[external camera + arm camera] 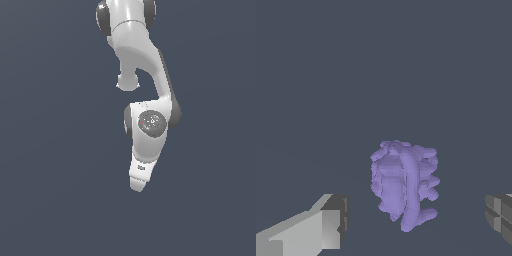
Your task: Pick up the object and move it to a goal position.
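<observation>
The object (403, 185) is a small lumpy lavender-purple chunk, seen in the wrist view lying on the flat dark floor. My gripper (416, 222) is open, with one finger (331, 222) on one side of the chunk and the other finger (500, 216) on the opposite side, both apart from it. In the exterior view the white arm (145, 125) hangs down over the floor and its hand (140, 175) points downward. The object is hidden behind the hand there, and the fingers do not show.
A plain dark grey-blue floor (50, 150) fills both views. No other objects, containers or edges show.
</observation>
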Robot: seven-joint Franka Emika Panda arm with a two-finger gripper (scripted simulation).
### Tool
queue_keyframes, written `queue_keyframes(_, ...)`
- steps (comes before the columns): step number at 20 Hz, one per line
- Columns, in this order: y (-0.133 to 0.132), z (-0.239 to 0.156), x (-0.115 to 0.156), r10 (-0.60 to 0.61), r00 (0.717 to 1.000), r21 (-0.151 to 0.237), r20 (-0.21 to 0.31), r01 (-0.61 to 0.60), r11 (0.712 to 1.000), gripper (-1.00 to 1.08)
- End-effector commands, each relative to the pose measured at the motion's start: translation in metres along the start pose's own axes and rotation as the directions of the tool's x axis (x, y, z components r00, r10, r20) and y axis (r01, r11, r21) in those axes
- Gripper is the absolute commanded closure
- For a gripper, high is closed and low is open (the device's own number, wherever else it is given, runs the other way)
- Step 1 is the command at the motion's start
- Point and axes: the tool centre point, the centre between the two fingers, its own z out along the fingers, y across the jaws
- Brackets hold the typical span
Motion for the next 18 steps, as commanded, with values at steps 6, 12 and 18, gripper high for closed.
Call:
queue_keyframes(6,0.0,0.007,0.0,-0.004,1.0,0.0,0.0,0.004,1.0,-0.92)
queue_keyframes(12,-0.001,0.039,0.0,-0.008,1.0,-0.001,0.0,0.008,1.0,-0.92)
queue_keyframes(18,0.0,0.051,0.001,-0.009,1.0,-0.001,0.0,0.009,1.0,-0.92)
